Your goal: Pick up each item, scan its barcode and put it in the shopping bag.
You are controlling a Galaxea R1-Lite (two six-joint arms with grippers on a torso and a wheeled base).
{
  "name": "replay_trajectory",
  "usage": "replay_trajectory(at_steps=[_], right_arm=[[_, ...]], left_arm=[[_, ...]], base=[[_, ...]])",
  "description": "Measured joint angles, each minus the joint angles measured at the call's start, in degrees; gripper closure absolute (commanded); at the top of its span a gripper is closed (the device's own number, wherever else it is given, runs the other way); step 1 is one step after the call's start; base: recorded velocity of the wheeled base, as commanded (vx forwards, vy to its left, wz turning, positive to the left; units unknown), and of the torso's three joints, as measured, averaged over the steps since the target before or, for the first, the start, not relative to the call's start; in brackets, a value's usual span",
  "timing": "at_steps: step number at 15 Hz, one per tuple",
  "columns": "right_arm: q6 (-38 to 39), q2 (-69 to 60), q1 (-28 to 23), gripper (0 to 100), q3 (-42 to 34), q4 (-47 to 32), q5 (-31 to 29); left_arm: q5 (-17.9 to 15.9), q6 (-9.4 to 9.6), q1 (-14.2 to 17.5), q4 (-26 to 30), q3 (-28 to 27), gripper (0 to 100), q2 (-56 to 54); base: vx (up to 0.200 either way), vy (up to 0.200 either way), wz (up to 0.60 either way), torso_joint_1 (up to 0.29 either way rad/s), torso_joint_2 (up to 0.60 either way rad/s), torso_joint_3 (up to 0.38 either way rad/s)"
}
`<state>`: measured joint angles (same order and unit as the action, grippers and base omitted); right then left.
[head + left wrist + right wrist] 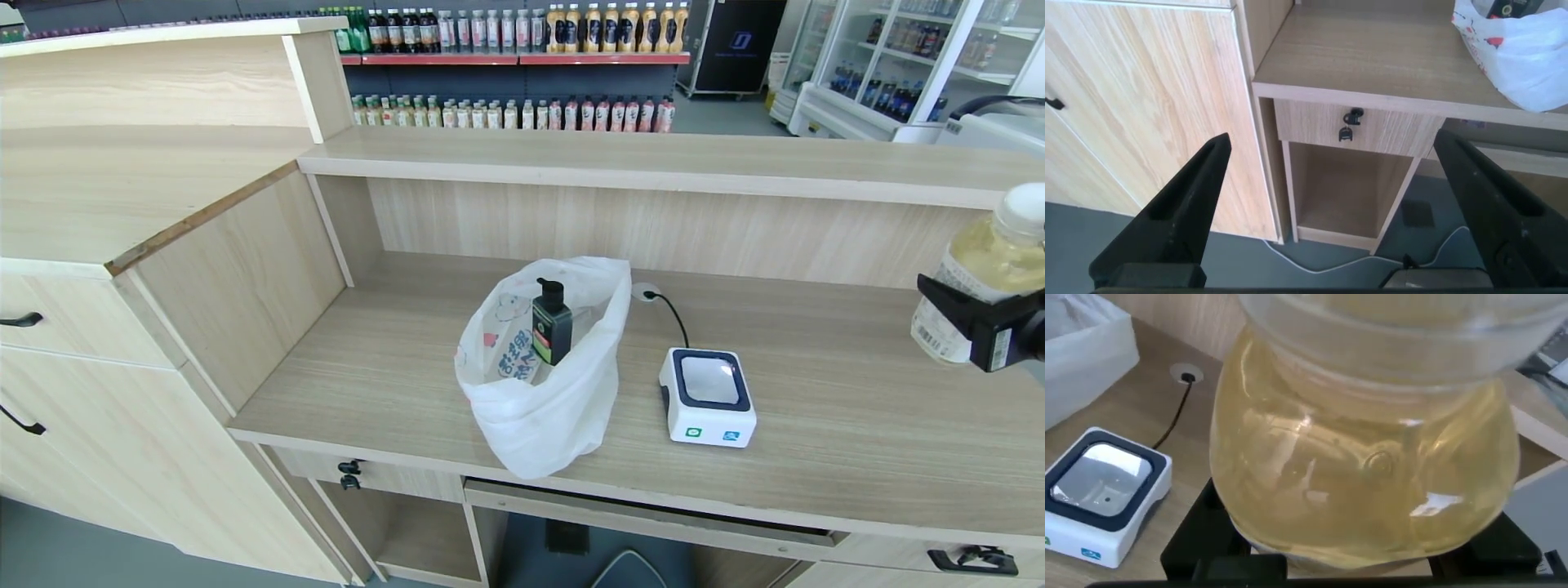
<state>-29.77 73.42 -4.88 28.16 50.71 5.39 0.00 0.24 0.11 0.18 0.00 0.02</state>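
While the right gripper (982, 331) is clamped on the lower half of the pale yellow bottle (992, 261), that bottle hangs well right of the scanner (709, 394), above the desk (857, 433), nearly upright with its cap on top. Its barcode (928, 335) sits near the base, so the scan probably means carrying it left and down over the scanner's window. The shopping bag (539, 408), just left of the scanner, holds a dark pump bottle (552, 322). The left gripper (1331, 139) gapes wide and empty, far left of the scanner and above desk level
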Motion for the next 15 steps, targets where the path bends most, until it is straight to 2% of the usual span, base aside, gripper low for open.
replay_trajectory(at_steps=[4, 7, 9, 12, 15], right_arm=[[-0.15, -1.65, -0.13, 100, -0.51, -1.30, 7.50], [0.10, -2.07, 4.58, 100, 1.61, -1.61, 7.28], [1.00, -1.90, 8.42, 100, 4.02, -2.41, 4.68], [5.36, -0.83, 17.47, 100, 7.47, -2.55, 3.61], [14.71, 3.97, 20.92, 100, 9.98, -1.41, 5.01]], left_arm=[[0.00, 0.02, -0.06, 0.00, 0.00, 0, 0.00], [0.00, 0.00, -0.06, 0.00, 0.00, 0, 0.00], [0.00, 0.02, -0.06, 0.00, 0.00, 0, 0.00], [0.00, 0.00, -0.01, -0.05, 0.00, 0, 0.00], [-0.02, 0.00, 0.00, -0.02, 0.00, 0, 0.00]], base=[[0.000, 0.000, 0.60, 0.000, 0.00, 0.002], [0.000, 0.000, 0.60, 0.005, 0.00, 0.002], [0.000, 0.000, 0.60, 0.002, 0.00, 0.002], [0.000, 0.000, 0.00, 0.000, 0.00, 0.000], [0.000, 0.000, 0.00, 0.000, 0.00, 0.000]])
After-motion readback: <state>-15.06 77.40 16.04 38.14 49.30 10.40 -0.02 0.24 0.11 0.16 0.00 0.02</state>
